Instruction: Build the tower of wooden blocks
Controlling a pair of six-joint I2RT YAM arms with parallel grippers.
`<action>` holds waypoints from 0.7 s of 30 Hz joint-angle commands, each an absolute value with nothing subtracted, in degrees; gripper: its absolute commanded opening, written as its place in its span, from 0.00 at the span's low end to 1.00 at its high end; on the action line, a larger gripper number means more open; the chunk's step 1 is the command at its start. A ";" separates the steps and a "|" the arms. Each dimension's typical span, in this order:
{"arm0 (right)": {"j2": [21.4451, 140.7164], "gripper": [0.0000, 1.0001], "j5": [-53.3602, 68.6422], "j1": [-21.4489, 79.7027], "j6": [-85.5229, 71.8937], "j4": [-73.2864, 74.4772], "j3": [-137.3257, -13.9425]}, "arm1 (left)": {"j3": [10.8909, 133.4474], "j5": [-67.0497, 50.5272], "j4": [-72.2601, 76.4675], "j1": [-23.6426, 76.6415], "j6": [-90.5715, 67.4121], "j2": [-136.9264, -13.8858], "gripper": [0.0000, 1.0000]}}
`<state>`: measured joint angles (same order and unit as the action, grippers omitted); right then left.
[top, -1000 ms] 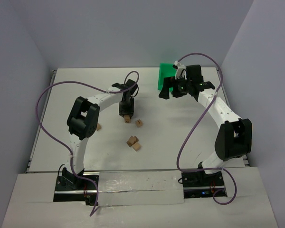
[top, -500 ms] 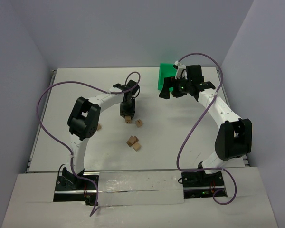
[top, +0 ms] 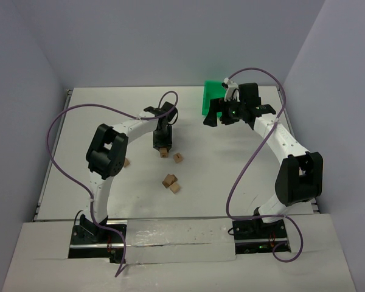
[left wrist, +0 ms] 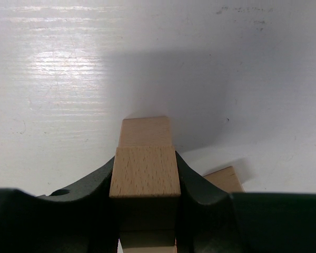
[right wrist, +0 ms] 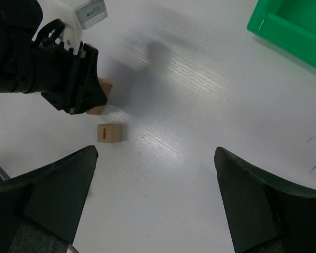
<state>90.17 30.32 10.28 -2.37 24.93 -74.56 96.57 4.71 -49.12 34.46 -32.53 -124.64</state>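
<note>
My left gripper is shut on a tan wood block, low over the table's middle. A second block shows directly beyond it, in line with it; I cannot tell if they touch. Another block lies just to its right; it has a dark slot. Two more blocks lie together nearer the bases, and one lies by the left arm. No tall tower shows. My right gripper is open and empty, held above the table by the bin.
The green bin stands at the back, right of centre, and shows in the right wrist view's top right corner. The left gripper's black body shows in the right wrist view.
</note>
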 commanded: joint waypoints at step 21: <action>90.40 1.00 32.17 9.76 -2.81 22.72 -74.62 | 95.80 5.40 -49.39 33.93 -32.61 -126.61 0.68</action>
<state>90.26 31.16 10.22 -2.55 24.91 -74.56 96.51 4.70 -49.08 34.35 -32.44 -124.68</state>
